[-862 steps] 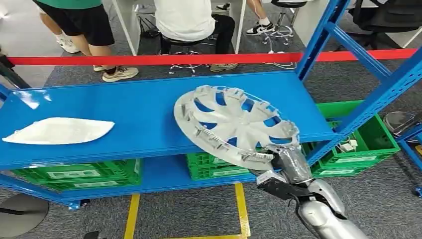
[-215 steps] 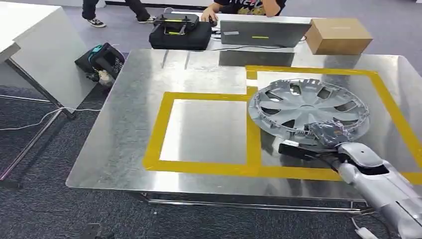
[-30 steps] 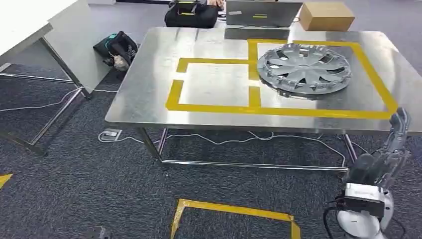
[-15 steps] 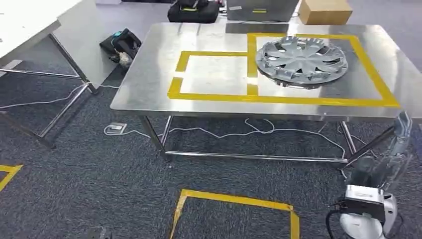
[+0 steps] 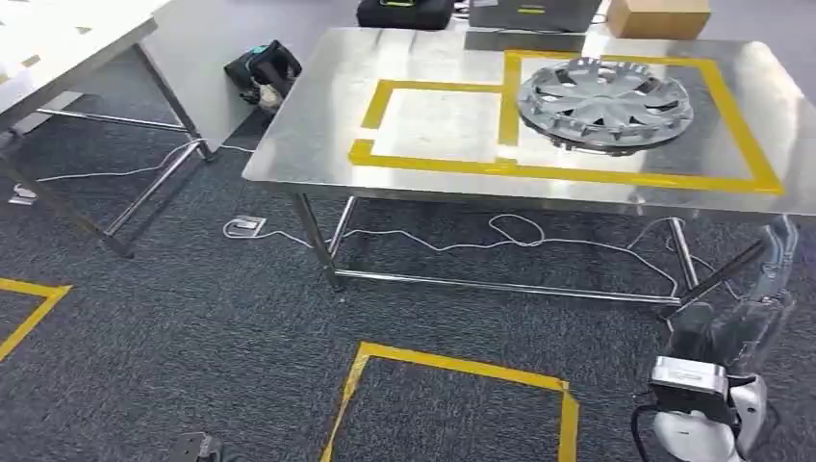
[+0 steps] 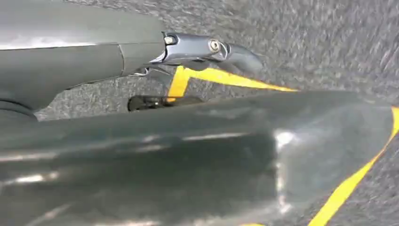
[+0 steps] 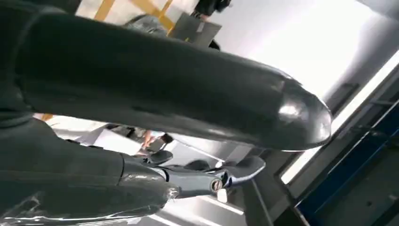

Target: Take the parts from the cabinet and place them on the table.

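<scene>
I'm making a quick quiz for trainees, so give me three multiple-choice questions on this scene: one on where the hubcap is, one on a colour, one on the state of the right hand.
1. Where does the hubcap lie?
A. On the floor
B. On the steel table, inside the larger taped rectangle
C. On the cardboard box

2. What colour is the tape marking the table?
A. Yellow
B. Red
C. White

3. What is the right hand doing?
A. Gripping the hubcap
B. Pressing on the table
C. Holding nothing, in front of the table

Answers:
1 B: the hubcap rests on the tabletop within the bigger yellow outline.
2 A: the tape lines are plainly yellow.
3 C: the hand is held up in front of the table, away from the hubcap, with nothing in it.
</scene>
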Robot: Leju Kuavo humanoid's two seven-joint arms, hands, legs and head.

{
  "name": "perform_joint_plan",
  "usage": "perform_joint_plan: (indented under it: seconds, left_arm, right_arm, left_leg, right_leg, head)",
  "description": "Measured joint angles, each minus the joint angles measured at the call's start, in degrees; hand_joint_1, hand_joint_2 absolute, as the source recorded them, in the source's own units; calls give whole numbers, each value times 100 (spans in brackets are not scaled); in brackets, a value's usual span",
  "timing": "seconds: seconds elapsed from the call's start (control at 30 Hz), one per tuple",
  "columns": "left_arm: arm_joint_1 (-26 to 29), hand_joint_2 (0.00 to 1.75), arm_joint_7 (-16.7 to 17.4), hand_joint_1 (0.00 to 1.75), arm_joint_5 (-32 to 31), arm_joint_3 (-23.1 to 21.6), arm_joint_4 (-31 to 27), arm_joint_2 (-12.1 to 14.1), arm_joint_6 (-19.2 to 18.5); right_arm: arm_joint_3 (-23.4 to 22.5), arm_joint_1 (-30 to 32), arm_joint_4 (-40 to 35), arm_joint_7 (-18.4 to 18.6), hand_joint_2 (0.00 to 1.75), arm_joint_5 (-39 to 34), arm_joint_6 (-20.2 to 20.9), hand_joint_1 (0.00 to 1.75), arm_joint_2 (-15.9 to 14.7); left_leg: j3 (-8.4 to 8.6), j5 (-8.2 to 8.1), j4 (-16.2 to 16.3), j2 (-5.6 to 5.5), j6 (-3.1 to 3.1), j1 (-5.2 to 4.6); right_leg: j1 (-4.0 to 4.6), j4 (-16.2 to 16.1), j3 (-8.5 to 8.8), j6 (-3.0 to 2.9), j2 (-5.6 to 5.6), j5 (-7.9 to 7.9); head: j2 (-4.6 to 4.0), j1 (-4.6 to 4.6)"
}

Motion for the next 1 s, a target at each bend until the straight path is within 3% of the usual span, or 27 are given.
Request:
perform_joint_plan:
  seconds: [0.07,0.1,0.13,0.17,0.2,0.23,0.27,0.3,0.33,0.37,0.4,0.43,0.53,0.57,0.6,0.63,0.7,0.73,0.77,0.8,0.83,0.87,0.9,0.93,1.0]
  left_arm:
    - [60,0,0,0,0,0,0,-4,4]
    - [79,0,0,0,0,0,0,4,6]
    - [76,0,0,0,2,2,0,9,24]
    - [70,0,0,0,15,2,0,11,24]
    - [71,0,0,0,15,2,0,4,24]
    - [78,0,0,0,15,2,0,-2,22]
    - [91,0,0,0,15,2,0,-7,22]
    - [102,0,2,0,15,2,0,-11,24]
    - [107,0,2,0,15,2,0,-13,22]
    - [105,0,2,0,15,2,0,-18,22]
    - [99,0,2,0,15,2,0,-17,24]
    - [86,0,2,0,15,2,0,-17,22]
    - [103,0,4,0,15,2,0,-20,22]
    - [113,0,4,0,15,2,0,-17,22]
    - [118,0,4,0,15,2,0,-9,22]
    - [103,0,4,0,15,2,0,-11,22]
    - [77,0,4,0,15,2,0,-11,22]
    - [75,0,4,0,15,2,0,-15,22]
    - [80,0,6,0,15,2,0,-17,22]
    - [85,0,7,0,15,2,0,-17,22]
    - [84,0,7,0,15,2,0,-17,20]
    - [84,0,4,0,15,2,0,-15,20]
    - [84,0,4,0,15,2,0,-11,17]
    - [81,0,4,0,15,2,0,-13,17]
    - [84,0,13,0,15,2,0,-17,15]
  right_arm:
    - [2,-5,-2,24,0,11,-4,0,0]
    - [2,2,0,28,0,13,-9,0,0]
    - [0,8,0,35,0,13,-20,0,0]
    - [0,17,0,41,0,11,-22,0,0]
    - [0,33,0,52,0,11,-26,0,0]
    - [0,52,0,68,0,11,-28,0,0]
    - [0,67,2,79,0,11,-28,0,0]
    - [0,72,4,85,0,11,-31,0,0]
    - [0,71,4,85,0,11,-31,0,0]
    - [0,70,4,87,0,11,-33,0,0]
    - [0,65,4,87,0,11,-33,0,0]
    - [2,72,4,92,0,2,-33,0,0]
    - [2,70,4,96,0,-118,9,0,0]
    - [2,71,2,94,0,-153,20,0,0]
    - [2,68,0,92,0,-160,26,0,0]
    - [0,72,-2,87,0,-164,28,0,0]
    - [0,89,-2,85,0,-168,33,0,0]
    - [0,93,-2,85,0,-173,35,0,0]
    - [0,101,-2,85,0,-186,48,0,0]
    - [0,104,0,85,0,-195,52,0,0]
    - [0,104,0,85,0,-199,52,0,0]
    - [0,102,-2,85,0,-203,59,0,0]
    - [0,97,-2,85,0,-206,61,0,0]
    - [0,88,-2,85,0,-208,63,0,0]
    - [0,90,-2,83,0,-208,66,0,-2]
  left_leg:
    - [-11,89,-36,-110,84,31]
    - [-37,120,-35,-146,108,43]
    - [-68,154,-34,-187,141,44]
    - [-116,196,-32,-247,153,41]
    - [-168,237,-28,-306,160,31]
    - [-207,269,-26,-364,163,24]
    - [-238,297,-23,-422,159,21]
    - [-257,319,-18,-488,150,21]
    - [-269,333,-11,-554,132,23]
    - [-276,342,5,-620,118,29]
    - [-291,347,28,-667,106,36]
    - [-342,343,73,-703,77,6]
    - [-428,419,71,-768,-26,67]
    - [-440,406,84,-783,-55,61]
    - [-491,308,175,-640,-86,56]
    - [-628,94,472,-497,-122,59]
    - [-1064,-351,1379,-381,-179,101]
    - [-1262,-497,1802,-372,-197,110]
    - [-1333,-487,1947,-372,-204,123]
    - [-1250,-340,1815,-371,-206,133]
    - [-1054,-109,1441,-372,-200,140]
    - [-786,124,949,-385,-190,146]
    - [-512,289,469,-479,-184,159]
    - [-346,271,128,-642,-174,162]
    - [-385,270,141,-582,-106,152]
  right_leg:
    - [-13,-2,2,62,-60,7]
    - [-26,146,-81,114,163,-159]
    - [-33,465,-191,132,309,-407]
    - [-32,975,-386,151,386,-689]
    - [-27,1506,-585,157,420,-927]
    - [-26,1815,-681,155,422,-1046]
    - [-24,1841,-644,151,423,-1026]
    - [-24,1612,-466,138,425,-892]
    - [-27,1162,-178,123,447,-694]
    - [-36,532,213,112,543,-466]
    - [-55,63,471,95,780,-466]
    - [-72,-70,552,78,882,-539]
    - [-19,-20,501,-31,802,-481]
    - [-60,-60,505,-89,782,-444]
    - [-66,-67,505,-121,754,-422]
    - [-70,-68,486,-147,743,-409]
    - [-66,-67,440,-163,720,-392]
    - [-67,-65,415,-160,713,-377]
    - [-69,-65,398,-154,716,-364]
    - [-71,-65,386,-139,728,-352]
    - [-72,-64,376,-119,753,-339]
    - [-76,-64,373,-100,783,-327]
    - [-81,-64,368,-77,804,-313]
    - [-37,-37,328,-40,827,-314]
    - [-57,-45,277,35,892,-273]
  head:
    - [0,2]
    - [0,19]
    - [0,39]
    - [0,41]
    - [0,46]
    - [0,39]
    - [0,44]
    - [0,39]
    - [0,43]
    - [0,39]
    - [0,44]
    - [0,35]
    - [0,41]
    - [0,33]
    - [0,37]
    - [0,-27]
    - [0,-26]
    - [0,-29]
    - [0,-27]
    - [0,-29]
    - [0,-29]
    - [0,-26]
    - [0,-31]
    - [0,-35]
    - [0,-27]
